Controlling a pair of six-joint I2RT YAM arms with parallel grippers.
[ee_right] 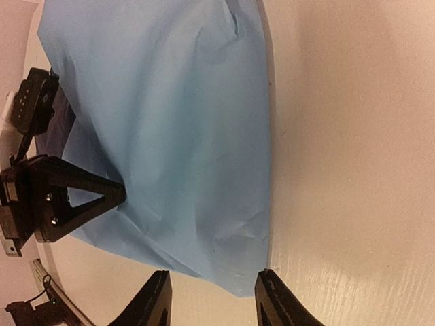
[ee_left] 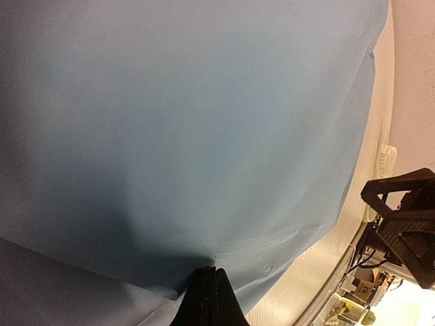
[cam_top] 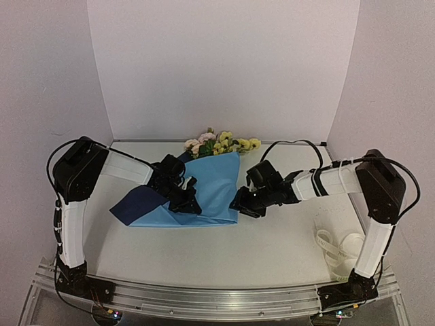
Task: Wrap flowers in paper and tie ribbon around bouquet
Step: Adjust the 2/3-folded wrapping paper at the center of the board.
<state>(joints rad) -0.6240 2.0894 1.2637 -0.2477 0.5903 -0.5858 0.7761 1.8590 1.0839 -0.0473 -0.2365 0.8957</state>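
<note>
1. The paper (cam_top: 212, 185) is spread on the table (cam_top: 272, 251); a darker flap is turned out at its left.
2. The flowers (cam_top: 221, 144) are covered by it; only blossoms and leaves are seen past its far edge.
3. The left gripper (ee_left: 212, 293) is clamped on the paper near its near edge; creases are gathered there.
4. The right gripper (ee_right: 214, 300) is held moderately wide; the paper's near right corner is seen between its fingers (ee_right: 275, 302), ungripped.
5. The ribbon (cam_top: 340, 248) is heaped by the right arm's base, well apart from the paper.

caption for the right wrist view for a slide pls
Right claw open at a corner of the blue paper while the left claw pinches its other side on the table.
</note>
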